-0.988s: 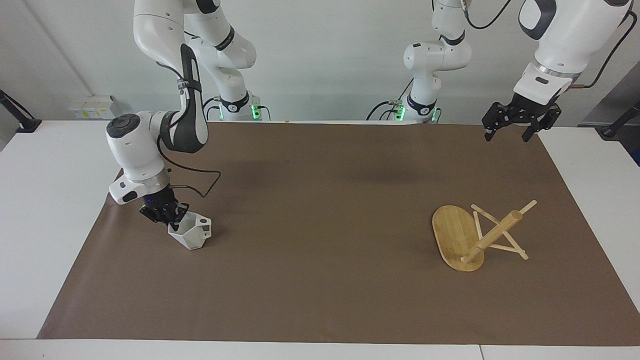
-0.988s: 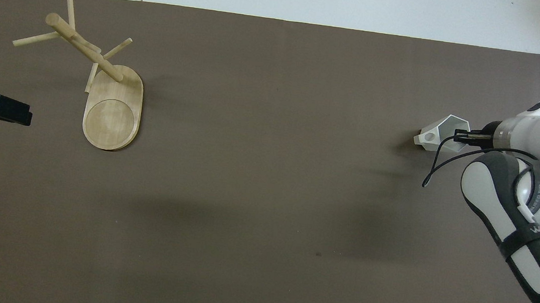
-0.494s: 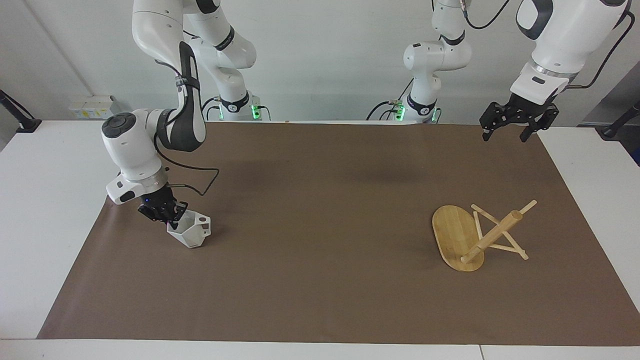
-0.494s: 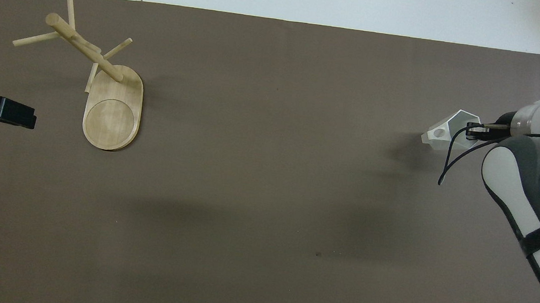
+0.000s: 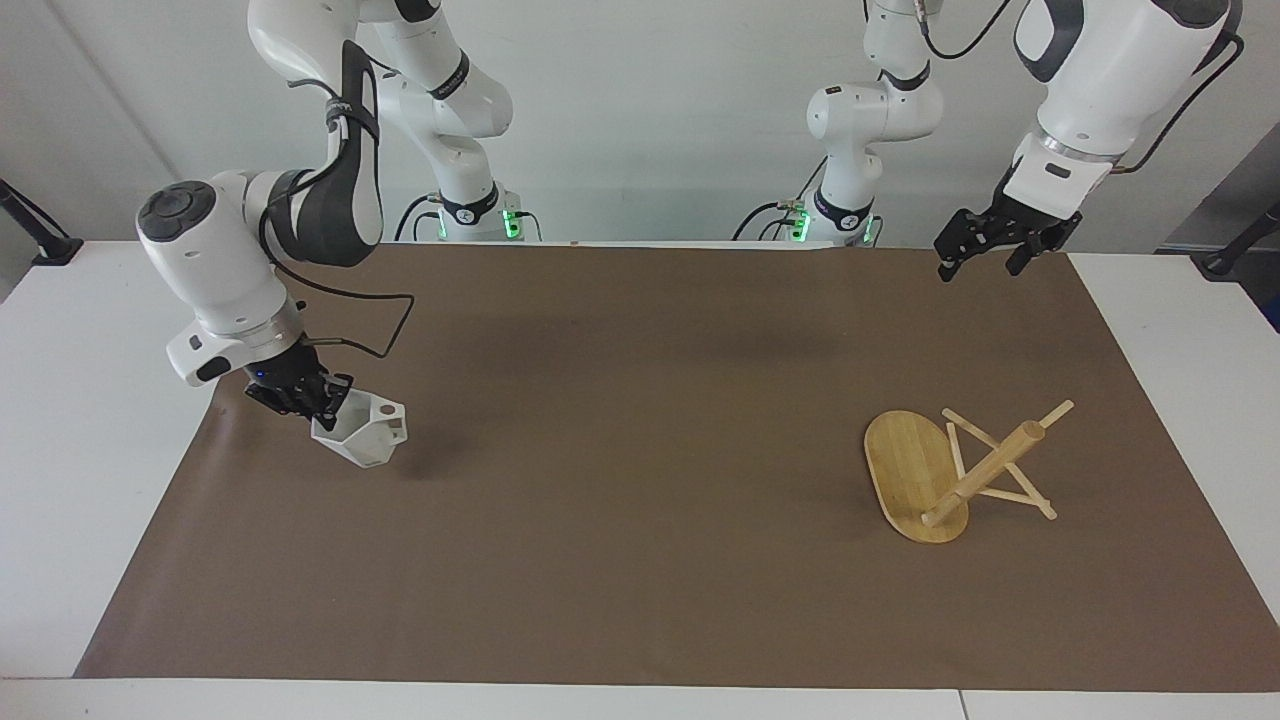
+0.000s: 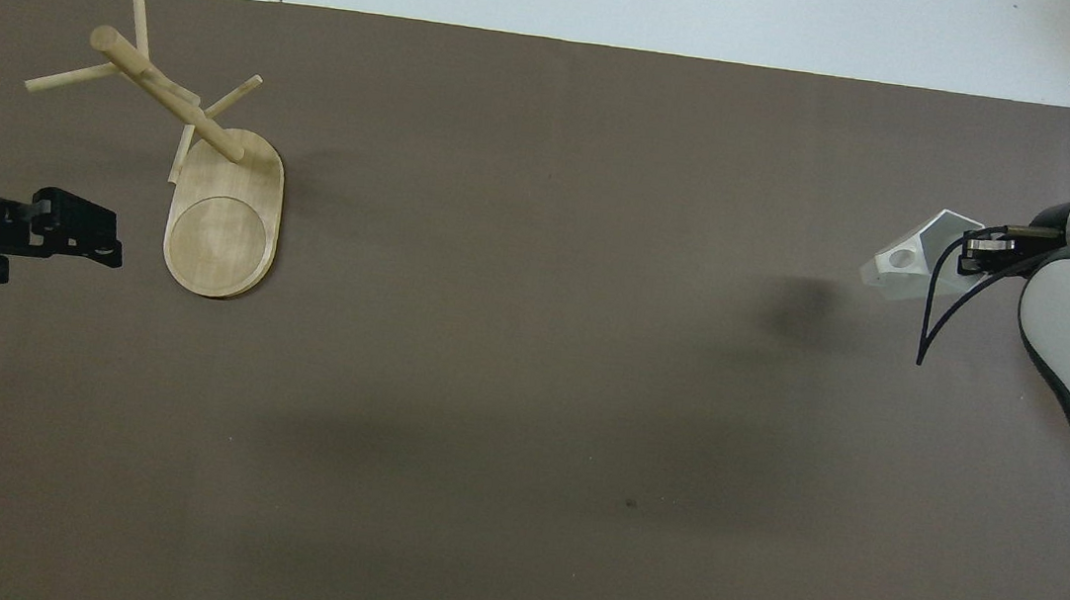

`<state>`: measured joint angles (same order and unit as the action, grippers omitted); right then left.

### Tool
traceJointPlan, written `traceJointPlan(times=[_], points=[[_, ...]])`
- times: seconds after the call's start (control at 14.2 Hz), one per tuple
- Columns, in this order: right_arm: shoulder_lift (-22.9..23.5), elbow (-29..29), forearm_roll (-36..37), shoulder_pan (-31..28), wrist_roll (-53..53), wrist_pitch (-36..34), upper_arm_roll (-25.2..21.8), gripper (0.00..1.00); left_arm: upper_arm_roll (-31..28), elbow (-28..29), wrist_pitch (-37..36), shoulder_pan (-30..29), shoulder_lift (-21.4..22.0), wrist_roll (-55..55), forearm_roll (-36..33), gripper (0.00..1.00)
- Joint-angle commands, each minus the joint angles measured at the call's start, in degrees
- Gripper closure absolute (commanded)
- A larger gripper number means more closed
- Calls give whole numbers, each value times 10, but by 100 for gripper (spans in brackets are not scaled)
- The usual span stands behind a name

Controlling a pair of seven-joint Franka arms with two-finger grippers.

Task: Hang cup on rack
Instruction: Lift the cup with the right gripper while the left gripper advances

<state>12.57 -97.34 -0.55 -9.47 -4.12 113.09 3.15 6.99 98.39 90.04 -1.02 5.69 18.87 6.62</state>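
Gripping the cup (image 5: 358, 437) by its rim in the closed jaws of the right gripper (image 5: 297, 396), lifted clear of the mat (image 5: 640, 560), handle pointing away from the jaws; hovering with the left gripper (image 5: 985, 245), jaws open and empty, above the rack (image 5: 950, 470); standing upright below those jaws, the rack; pickup looking done; carrying and hanging the cup remaining.

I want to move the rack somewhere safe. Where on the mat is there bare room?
The whole middle of the mat, between the cup held in the right claw and the standing rack, is bare. It is tight only around the rack's pegs. The left claw hangs open over the mat's side.
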Motion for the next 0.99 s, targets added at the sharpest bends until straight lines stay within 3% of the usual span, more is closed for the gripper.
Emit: traceJointPlan(times=[0.0,0.21,0.35,0.64,0.92], points=[[-11,43,12,-5,17,-67,4,100,-4,21,-8,4,21,103,53,0],[-23,79,28,-5,31,-124,5,100,-2,51,0,11,37,200,122,0],[-33,94,31,-5,31,-149,6,100,-1,52,-9,18,39,252,129,0],[-59,95,13,-3,31,-155,15,100,-3,51,-1,26,40,252,127,0],[-71,95,-101,-5,35,-155,12,100,0,52,-14,29,41,260,125,0]])
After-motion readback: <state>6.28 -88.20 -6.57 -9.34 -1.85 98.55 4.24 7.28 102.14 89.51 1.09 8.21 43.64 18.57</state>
